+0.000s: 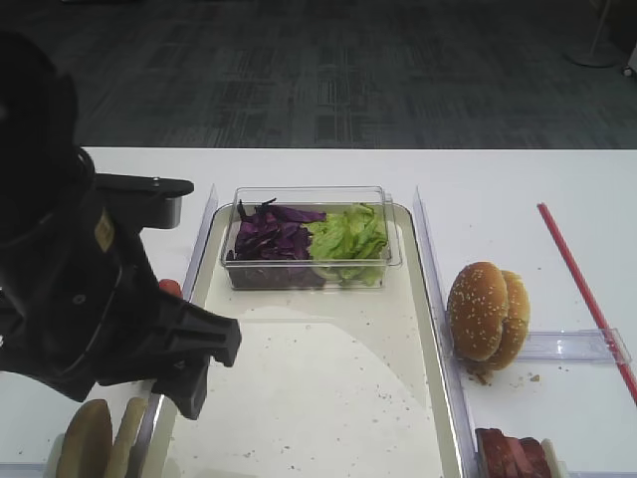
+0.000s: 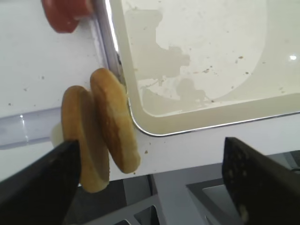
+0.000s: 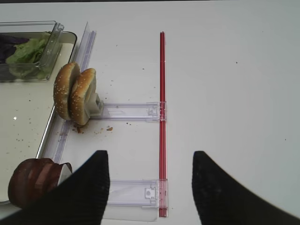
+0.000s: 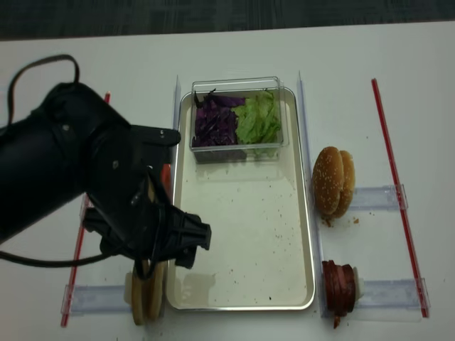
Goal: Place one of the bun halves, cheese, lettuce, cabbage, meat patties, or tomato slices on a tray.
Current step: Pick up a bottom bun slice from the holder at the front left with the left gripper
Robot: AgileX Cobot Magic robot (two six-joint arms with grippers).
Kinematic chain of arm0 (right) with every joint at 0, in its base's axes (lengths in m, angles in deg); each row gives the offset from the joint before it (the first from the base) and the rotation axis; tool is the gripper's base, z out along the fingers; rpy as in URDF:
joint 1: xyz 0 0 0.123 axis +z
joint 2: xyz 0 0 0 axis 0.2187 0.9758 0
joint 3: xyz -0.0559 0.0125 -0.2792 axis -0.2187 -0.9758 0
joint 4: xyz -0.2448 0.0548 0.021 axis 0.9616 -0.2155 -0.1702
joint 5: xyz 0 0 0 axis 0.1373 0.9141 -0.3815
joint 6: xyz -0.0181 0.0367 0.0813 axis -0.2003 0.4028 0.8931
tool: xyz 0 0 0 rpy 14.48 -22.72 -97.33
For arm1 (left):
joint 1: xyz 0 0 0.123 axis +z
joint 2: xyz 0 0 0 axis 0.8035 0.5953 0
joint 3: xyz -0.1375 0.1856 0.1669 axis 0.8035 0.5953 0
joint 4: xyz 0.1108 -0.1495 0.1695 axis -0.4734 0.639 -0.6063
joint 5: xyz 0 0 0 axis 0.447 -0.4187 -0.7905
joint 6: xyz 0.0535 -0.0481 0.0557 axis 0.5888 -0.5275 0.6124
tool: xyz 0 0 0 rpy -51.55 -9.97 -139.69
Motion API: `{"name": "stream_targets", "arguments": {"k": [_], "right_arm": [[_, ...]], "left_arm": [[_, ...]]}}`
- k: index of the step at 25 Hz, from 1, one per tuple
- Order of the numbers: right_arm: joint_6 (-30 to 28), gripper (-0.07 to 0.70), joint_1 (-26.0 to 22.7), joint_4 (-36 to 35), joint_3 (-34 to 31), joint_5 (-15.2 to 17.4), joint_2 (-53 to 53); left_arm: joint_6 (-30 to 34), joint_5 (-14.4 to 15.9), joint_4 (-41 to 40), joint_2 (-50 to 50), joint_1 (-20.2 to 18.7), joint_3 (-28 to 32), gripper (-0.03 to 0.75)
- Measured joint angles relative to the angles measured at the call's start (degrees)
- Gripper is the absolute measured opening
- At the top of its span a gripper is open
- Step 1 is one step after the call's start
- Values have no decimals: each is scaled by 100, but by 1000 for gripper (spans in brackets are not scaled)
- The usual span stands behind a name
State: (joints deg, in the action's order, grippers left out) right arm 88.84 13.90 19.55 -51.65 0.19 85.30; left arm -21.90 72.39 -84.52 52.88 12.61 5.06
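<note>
Item: bun halves [image 2: 101, 133], 2 flat seedless rounds, tan crust, standing on edge side by side in a clear holder [image 2: 23, 131] on the white surface [image 1: 518, 189], touching the near left corner of the tray [image 2: 197, 124] from outside.

Handling, as I judge it: light, soft, easily crushed, crust fairly smooth. I would take 1 half across its thin width, 1 finger on each flat face, with gentle pressure, and lift straight up out of the holder.

Left pincer [image 2: 150, 187]: jaws spread wide apart, nothing between them; I see them hanging above the 2 halves, pointing down, 1 jaw to each side in the wrist view. The left arm [image 4: 85, 185] bends over the tray's left rim.

Right pincer [image 3: 150, 187]: jaws apart, empty, above the right side of the surface near the red strip [image 3: 162, 122], well apart from the buns.
</note>
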Motion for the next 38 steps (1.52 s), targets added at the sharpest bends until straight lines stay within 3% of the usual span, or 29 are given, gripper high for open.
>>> {"name": "stream_targets", "arguments": {"k": [18, 31, 38], "right_arm": [[0, 427, 0, 0, 0, 0, 0], [0, 427, 0, 0, 0, 0, 0], [0, 427, 0, 0, 0, 0, 0]], "left_arm": [[-965, 2, -89, 240, -129, -73, 565], [-1035, -127, -161, 244, -129, -73, 565], [-923, -127, -10, 742, -129, -73, 556]]}}
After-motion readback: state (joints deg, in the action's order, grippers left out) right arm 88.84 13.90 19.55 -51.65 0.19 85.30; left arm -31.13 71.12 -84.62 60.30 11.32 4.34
